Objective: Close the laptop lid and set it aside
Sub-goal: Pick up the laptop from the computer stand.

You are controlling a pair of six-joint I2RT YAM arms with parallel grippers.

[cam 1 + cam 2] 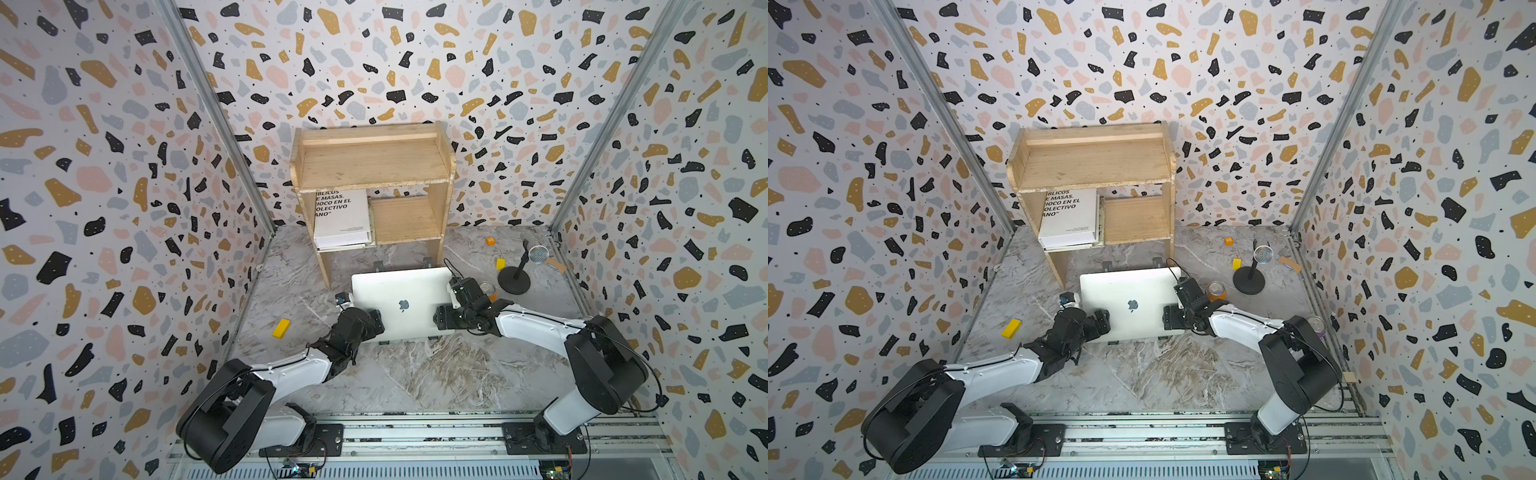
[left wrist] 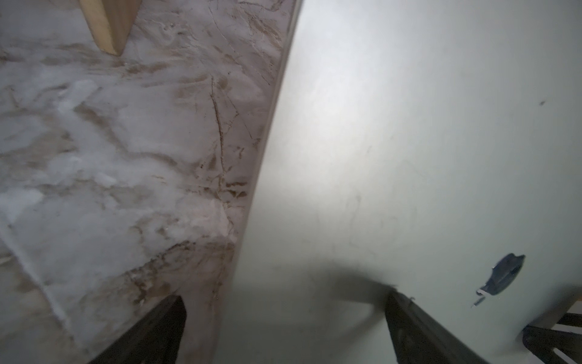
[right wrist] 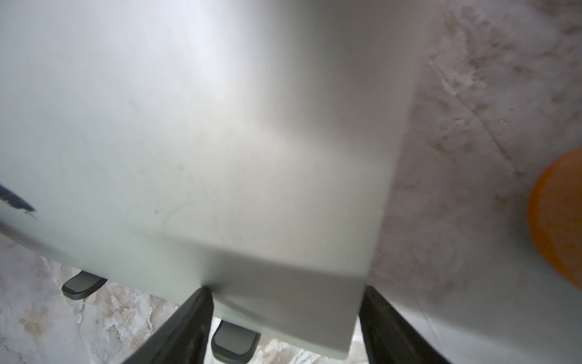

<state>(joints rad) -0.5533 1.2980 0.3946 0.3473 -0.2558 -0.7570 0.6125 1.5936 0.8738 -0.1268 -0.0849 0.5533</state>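
Note:
The silver laptop (image 1: 401, 303) (image 1: 1129, 303) lies in the middle of the table with the laptop lid (image 2: 409, 157) (image 3: 220, 141) down, apple logo up. It rests raised on a black stand whose feet (image 3: 83, 283) poke out under its near edge. My left gripper (image 1: 370, 320) (image 2: 285, 294) is open at the laptop's near left edge, one finger (image 2: 409, 324) on the lid and the other (image 2: 163, 321) over the table. My right gripper (image 1: 442, 320) (image 3: 286, 289) is open and straddles the near right corner, holding nothing.
A wooden shelf (image 1: 370, 166) with a white book (image 1: 343, 220) stands just behind the laptop. A yellow block (image 1: 281, 328) lies to the left. On the right are an orange can (image 1: 1217, 291), a black microphone stand (image 1: 514, 280), two small blocks (image 1: 500, 264) and a purple can (image 1: 1315, 324).

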